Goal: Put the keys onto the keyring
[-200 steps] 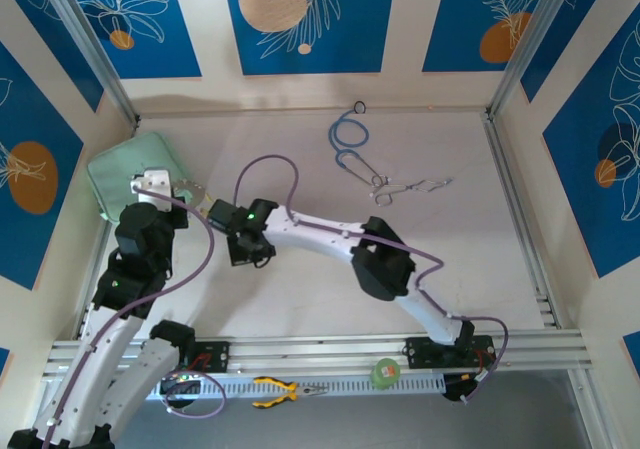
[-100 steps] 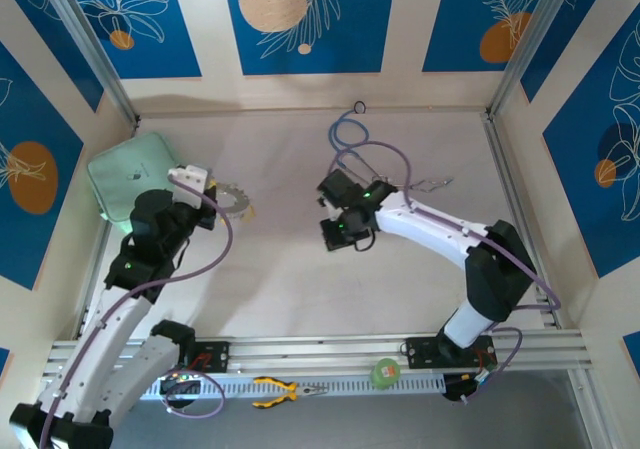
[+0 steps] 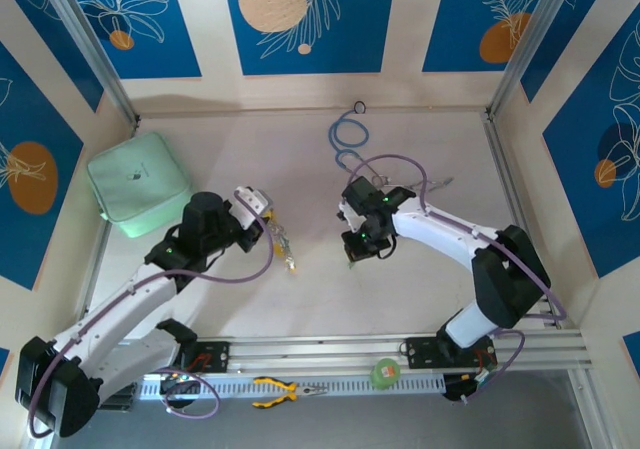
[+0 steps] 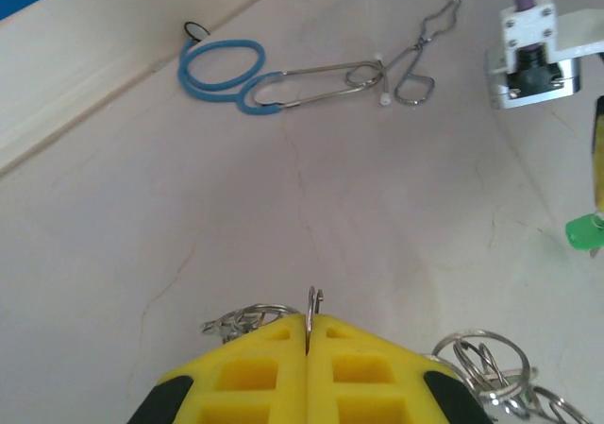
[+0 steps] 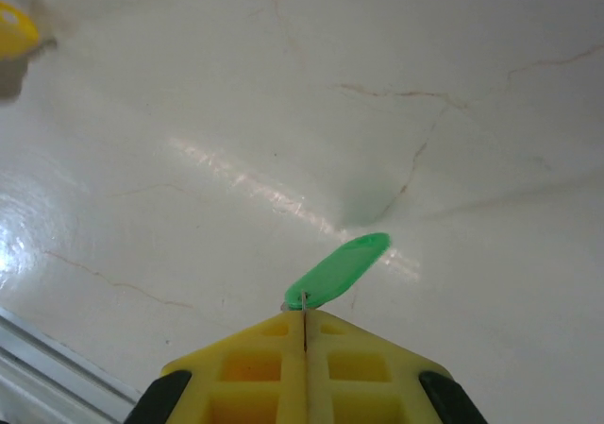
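You've got a green pouch [image 3: 140, 182] at far left. L gripper [image 4: 309, 334], left of centre, is pinched tight on the keyring [image 4: 314, 303] wire, w/ small rings [image 4: 483, 356] bunched either side of its fingers. R gripper [image 5: 304, 328], just right of centre, is clamped on a green-headed key [image 5: 338, 269]. Keyring & key are near each other, not touching. Blue looped tube [image 3: 347, 137] lies far, beyond R gripper.

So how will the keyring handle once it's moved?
The keyring, pinched at one thin edge by the left gripper, looks stiff itself, but its loose small rings likely swing. Smooth thin wire may pivot or slip.
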Robot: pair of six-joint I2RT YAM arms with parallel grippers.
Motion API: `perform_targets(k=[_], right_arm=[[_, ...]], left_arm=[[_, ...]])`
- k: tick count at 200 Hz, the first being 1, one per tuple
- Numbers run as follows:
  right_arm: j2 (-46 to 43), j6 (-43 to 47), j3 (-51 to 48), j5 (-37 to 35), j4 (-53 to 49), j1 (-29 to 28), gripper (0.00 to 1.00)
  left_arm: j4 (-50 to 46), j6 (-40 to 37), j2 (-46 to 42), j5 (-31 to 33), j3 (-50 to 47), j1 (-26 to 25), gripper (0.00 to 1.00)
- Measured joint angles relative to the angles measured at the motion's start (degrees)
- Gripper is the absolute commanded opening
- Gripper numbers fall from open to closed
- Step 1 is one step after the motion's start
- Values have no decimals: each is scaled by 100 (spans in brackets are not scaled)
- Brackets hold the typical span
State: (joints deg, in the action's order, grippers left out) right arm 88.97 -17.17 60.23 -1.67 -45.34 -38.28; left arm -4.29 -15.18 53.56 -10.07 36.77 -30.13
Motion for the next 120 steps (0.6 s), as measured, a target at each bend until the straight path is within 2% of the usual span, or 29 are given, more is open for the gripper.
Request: perform_targets(k=[120], right_arm=[[1054, -138, 92, 125, 575, -302, 0]], left_arm=[[131, -468, -208, -192, -343, -81, 0]])
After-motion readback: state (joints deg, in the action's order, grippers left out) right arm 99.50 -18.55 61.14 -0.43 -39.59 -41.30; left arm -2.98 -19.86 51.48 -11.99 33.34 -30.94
